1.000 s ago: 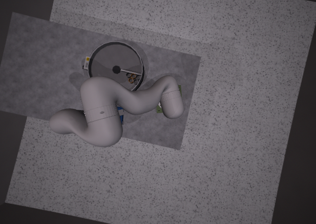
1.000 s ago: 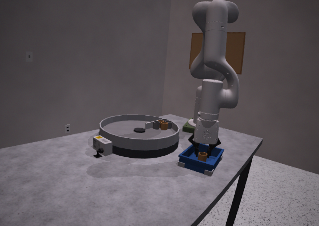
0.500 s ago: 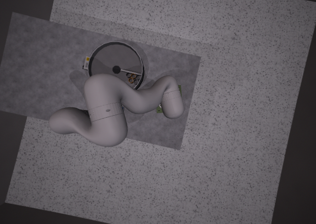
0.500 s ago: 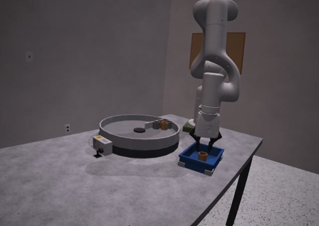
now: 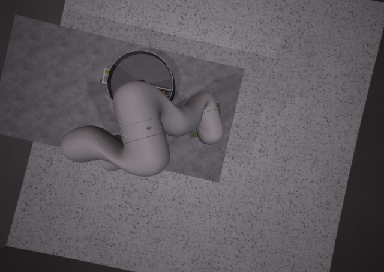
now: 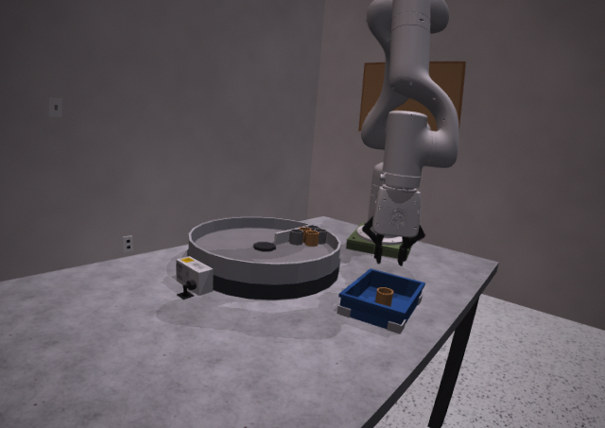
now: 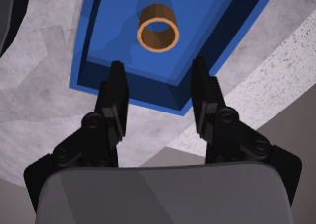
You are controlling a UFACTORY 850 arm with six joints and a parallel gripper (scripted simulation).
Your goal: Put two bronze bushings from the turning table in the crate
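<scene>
A bronze bushing [image 6: 384, 295] [image 7: 158, 41] stands upright in the blue crate [image 6: 364, 310] [image 7: 116, 41]; it is the only bushing seen there. My gripper [image 6: 389, 260] [image 7: 158, 75] is open and empty, above the crate, its fingertips clear of the bushing. On the turning table [image 6: 264, 270] [image 5: 141, 63], a front bronze bushing [image 6: 311, 238] stands in a tight cluster with another bronze bushing [image 6: 304, 230] behind it, a dark grey bushing [image 6: 296, 237] at the left and more dark grey ones at the back. In the top view the arm hides the crate and part of the cluster.
The turning table has a raised rim, a light divider bar [image 6: 282, 236] beside the cluster and a black hub [image 6: 264, 246]. A small white box [image 6: 200, 276] [image 5: 105, 75] stands outside its rim. Small grey brackets hold the crate's corners. The arm's green base plate [image 6: 360, 246] is behind the crate.
</scene>
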